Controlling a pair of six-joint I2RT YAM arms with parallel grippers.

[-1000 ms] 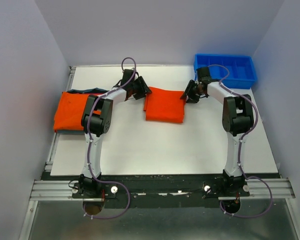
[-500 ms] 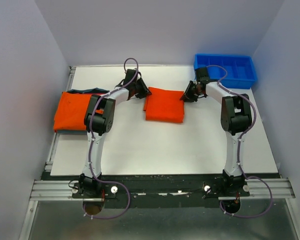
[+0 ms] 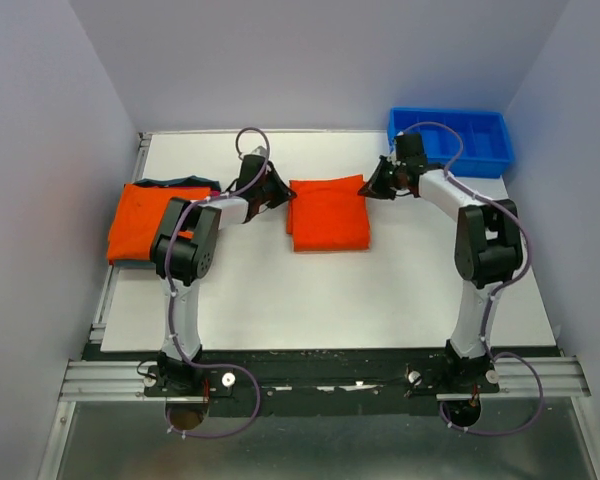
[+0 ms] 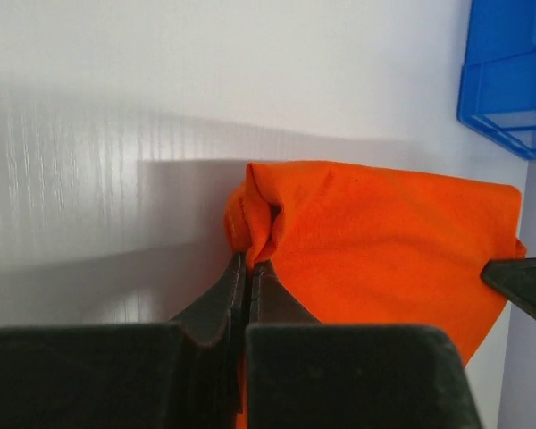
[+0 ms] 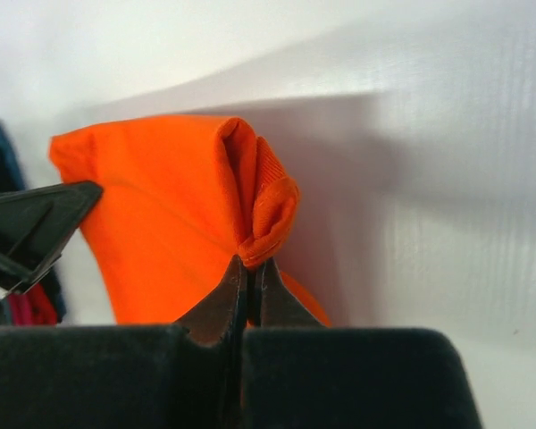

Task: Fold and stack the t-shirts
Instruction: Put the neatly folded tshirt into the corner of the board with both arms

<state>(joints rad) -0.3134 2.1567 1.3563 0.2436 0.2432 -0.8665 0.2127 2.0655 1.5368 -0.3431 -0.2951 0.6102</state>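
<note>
A folded orange t-shirt (image 3: 328, 214) lies mid-table toward the back. My left gripper (image 3: 284, 190) is shut on its far left corner, and the cloth bunches up just past the tips (image 4: 250, 263). My right gripper (image 3: 368, 188) is shut on its far right corner, pinching a rolled hem (image 5: 250, 264). The same orange shirt fills the left wrist view (image 4: 384, 241) and the right wrist view (image 5: 161, 197). A stack of folded t-shirts (image 3: 150, 222) lies at the left edge, orange on top with a dark teal one showing at its back edge.
A blue plastic bin with dividers (image 3: 450, 140) stands at the back right corner, close behind my right arm; it also shows in the left wrist view (image 4: 511, 80). Grey walls enclose the white table (image 3: 320, 300) on three sides.
Both grippers have closed on the orange shirt's far corners. The shirt has shifted slightly, its far edge drawn up between the two grippers.
</note>
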